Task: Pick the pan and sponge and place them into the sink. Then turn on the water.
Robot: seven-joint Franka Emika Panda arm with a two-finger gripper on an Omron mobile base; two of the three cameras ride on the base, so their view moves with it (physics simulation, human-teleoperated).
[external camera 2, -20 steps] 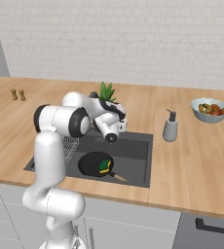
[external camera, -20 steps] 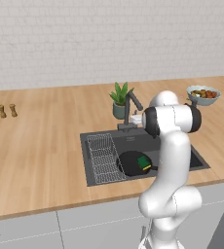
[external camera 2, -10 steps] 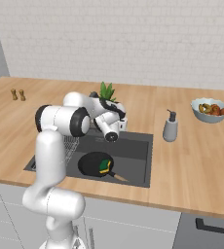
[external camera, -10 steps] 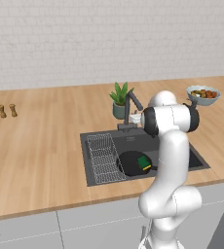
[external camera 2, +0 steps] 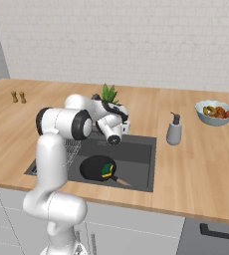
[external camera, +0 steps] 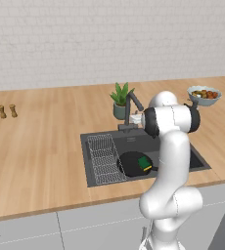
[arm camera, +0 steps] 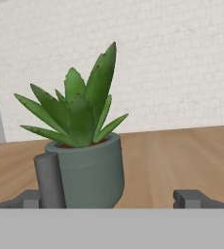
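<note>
The black pan (external camera: 130, 164) (external camera 2: 94, 167) lies in the sink (external camera: 183, 151) (external camera 2: 139, 164), and the green and yellow sponge (external camera: 144, 162) (external camera 2: 106, 170) rests on it. My gripper (external camera: 133, 118) (external camera 2: 122, 121) (arm camera: 111, 199) hovers over the back rim of the sink, close to the dark faucet (external camera: 132, 104). It is open, with its fingertips (arm camera: 192, 198) far apart and the faucet lever between them, by the left one. In the hand view the faucet lever (arm camera: 49, 180) stands just ahead on the left, in front of the potted plant (arm camera: 84, 146). The water is out of view.
A wire dish rack (external camera: 103, 158) fills the sink's left part. The potted plant (external camera: 120, 100) (external camera 2: 109, 93) stands behind the faucet. A soap dispenser (external camera 2: 174, 130) sits right of the sink, a fruit bowl (external camera: 204, 94) (external camera 2: 215, 112) farther right, and two shakers (external camera: 7, 111) (external camera 2: 18, 96) far left.
</note>
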